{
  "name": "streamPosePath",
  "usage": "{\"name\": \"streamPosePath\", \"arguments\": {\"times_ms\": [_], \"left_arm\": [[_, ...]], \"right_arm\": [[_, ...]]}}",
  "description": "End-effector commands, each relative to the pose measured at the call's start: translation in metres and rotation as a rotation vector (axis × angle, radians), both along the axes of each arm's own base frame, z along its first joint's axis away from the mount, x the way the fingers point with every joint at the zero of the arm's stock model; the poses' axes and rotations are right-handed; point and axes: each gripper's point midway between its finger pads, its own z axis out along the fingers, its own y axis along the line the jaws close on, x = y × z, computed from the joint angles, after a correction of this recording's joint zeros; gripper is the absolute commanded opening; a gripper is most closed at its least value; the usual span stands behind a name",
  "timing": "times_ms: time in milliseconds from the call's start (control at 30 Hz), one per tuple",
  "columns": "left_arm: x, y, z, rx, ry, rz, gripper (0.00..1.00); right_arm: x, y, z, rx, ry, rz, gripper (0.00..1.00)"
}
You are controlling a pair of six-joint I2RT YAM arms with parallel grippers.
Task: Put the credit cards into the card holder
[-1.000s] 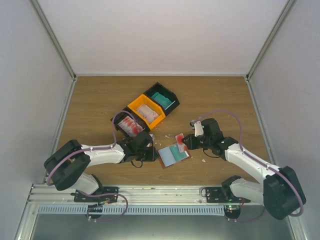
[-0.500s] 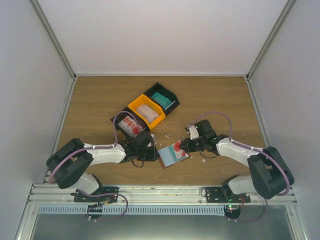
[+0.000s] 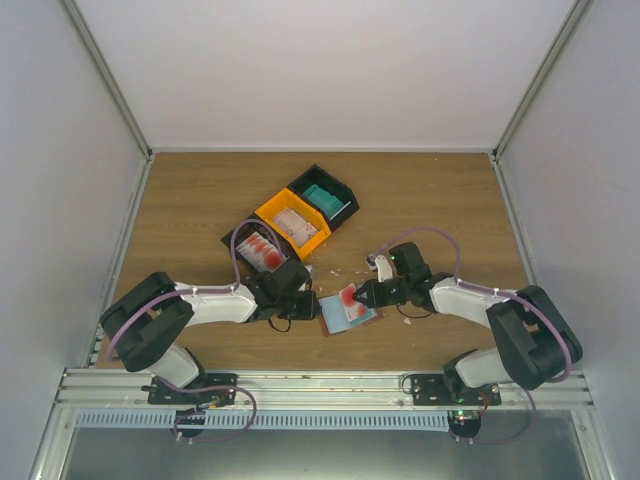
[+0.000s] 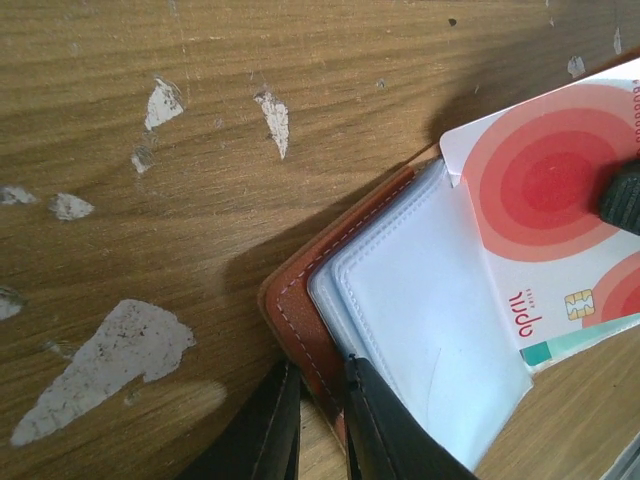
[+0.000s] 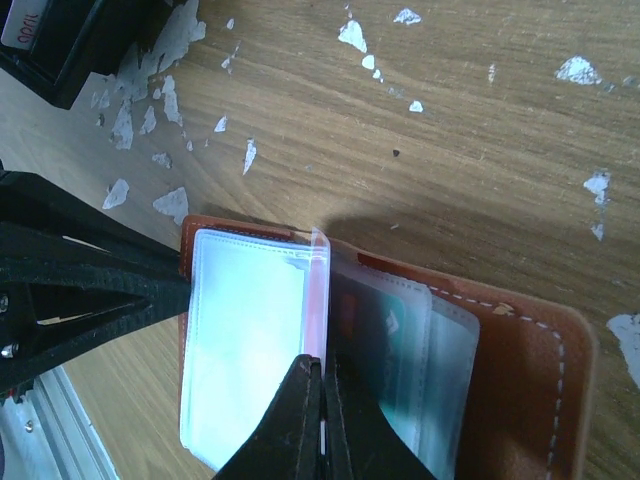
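Observation:
The reddish-brown card holder (image 3: 362, 318) lies open on the table, its clear sleeves facing up. My left gripper (image 3: 308, 306) is shut on the holder's left leather edge (image 4: 300, 330), its jaws (image 4: 320, 372) pinching the stitched border. My right gripper (image 3: 364, 296) is shut on a white credit card with red round marks (image 3: 348, 297). That card stands on edge over the holder's sleeves in the right wrist view (image 5: 318, 290), with the gripper (image 5: 322, 365) below it. It also shows in the left wrist view (image 4: 550, 190). A teal card (image 5: 395, 345) sits in a right-hand sleeve.
Three bins stand behind the holder: a black one with teal cards (image 3: 343, 191), an orange one with pale cards (image 3: 270, 212), and a black one with red-marked cards (image 3: 232, 240). White scraps (image 4: 100, 355) dot the wood around the holder.
My right gripper has moved left and down with the red-marked card, bringing it over the open holder. My left gripper has stayed on the holder's edge.

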Motion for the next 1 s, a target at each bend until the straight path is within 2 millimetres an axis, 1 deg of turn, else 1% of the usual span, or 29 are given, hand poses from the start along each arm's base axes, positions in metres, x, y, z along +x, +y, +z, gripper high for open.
{"name": "streamPosePath", "arguments": {"times_ms": [0,100,367,433,533,600,667,733,800,900,967], "left_arm": [[-0.005,0.017,-0.019,0.096,0.012,0.013,0.17],[-0.007,0.017,-0.018,0.092,0.014,0.011,0.17],[-0.008,0.015,-0.014,0.08,0.014,0.015,0.18],[-0.009,0.011,-0.009,0.057,0.003,0.001,0.21],[-0.013,0.003,0.003,0.0,-0.01,-0.022,0.28],[-0.017,0.002,0.009,-0.011,-0.013,-0.025,0.32],[-0.022,0.004,0.01,-0.011,-0.009,-0.02,0.33],[-0.028,0.003,0.011,-0.024,0.002,-0.025,0.32],[-0.036,0.001,0.01,-0.038,0.019,-0.039,0.29],[-0.044,-0.003,0.005,-0.045,0.043,-0.049,0.23],[-0.048,-0.005,0.001,-0.038,0.055,-0.051,0.21]], "right_arm": [[-0.018,-0.005,-0.017,-0.005,0.076,0.002,0.01],[-0.021,-0.008,-0.019,-0.008,0.096,-0.034,0.01],[-0.023,-0.015,-0.013,0.04,0.108,-0.154,0.01],[-0.025,-0.016,-0.013,0.054,0.104,-0.166,0.01],[-0.027,-0.017,-0.014,0.075,0.099,-0.185,0.01],[-0.026,-0.019,-0.011,0.085,0.082,-0.203,0.01],[-0.024,-0.021,-0.007,0.096,0.062,-0.224,0.01],[-0.024,-0.021,0.0,0.119,0.042,-0.238,0.01],[-0.026,-0.021,0.003,0.144,0.038,-0.246,0.0],[-0.029,-0.024,0.002,0.149,0.036,-0.26,0.01],[-0.03,-0.025,0.001,0.154,0.037,-0.268,0.01]]}}
